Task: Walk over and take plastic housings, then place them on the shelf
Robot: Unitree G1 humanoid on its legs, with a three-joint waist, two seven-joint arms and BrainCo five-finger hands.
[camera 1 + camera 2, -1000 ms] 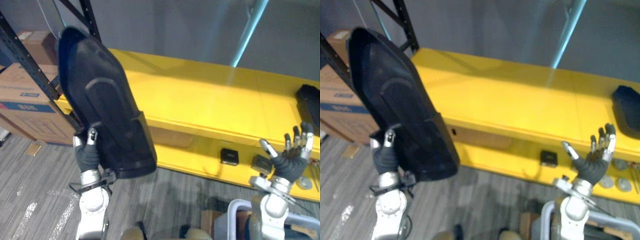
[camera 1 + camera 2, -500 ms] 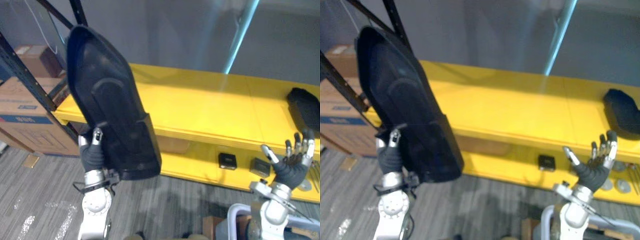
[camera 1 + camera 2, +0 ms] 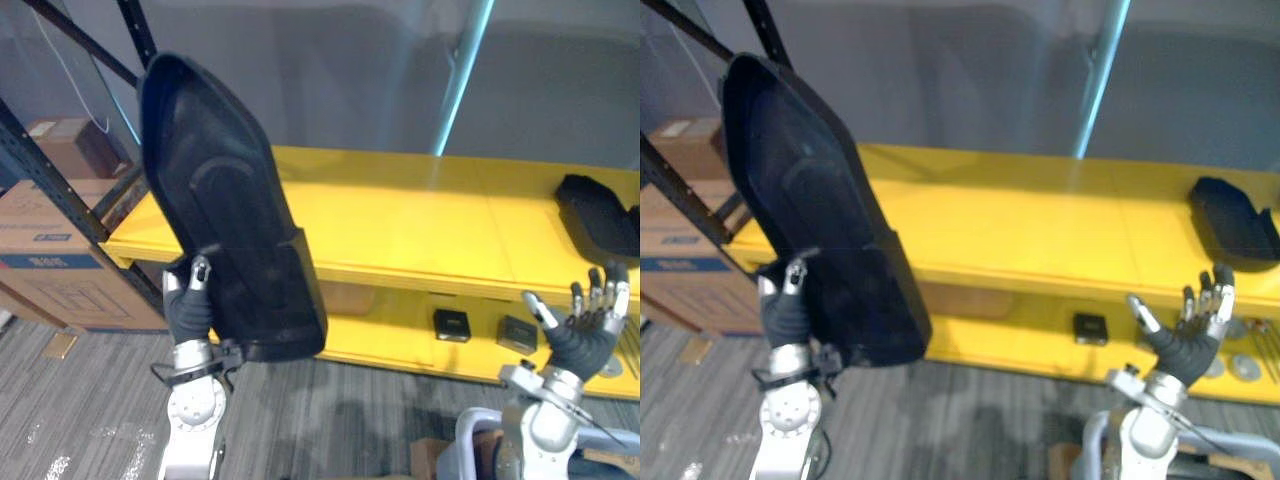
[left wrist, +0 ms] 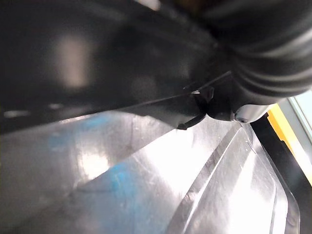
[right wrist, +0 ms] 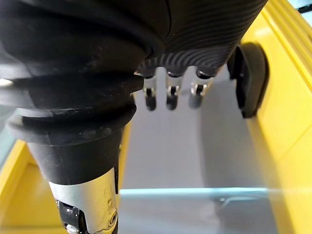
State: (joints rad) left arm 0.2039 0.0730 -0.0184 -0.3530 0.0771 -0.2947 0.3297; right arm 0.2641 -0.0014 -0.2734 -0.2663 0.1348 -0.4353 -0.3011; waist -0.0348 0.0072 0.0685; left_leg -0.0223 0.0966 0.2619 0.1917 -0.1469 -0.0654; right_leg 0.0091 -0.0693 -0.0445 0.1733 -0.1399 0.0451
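Fingers of the left hand (image 3: 187,310) grip the black housing (image 3: 225,210) as the shelf (image 3: 420,215) squares up ahead.
The whole view has shifted, so the camera moved, not the things: the shelf sits more level, with a second housing (image 3: 598,212) at its right end. The held housing stands tilted before the shelf's left end. The right hand (image 3: 585,335) is empty, fingers spread wide. The walk looks nearly done; setting down is next.

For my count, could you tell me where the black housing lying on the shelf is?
The shelved housing lies at the right end of the yellow shelf's top board, left eye view, above the open right robot hand.
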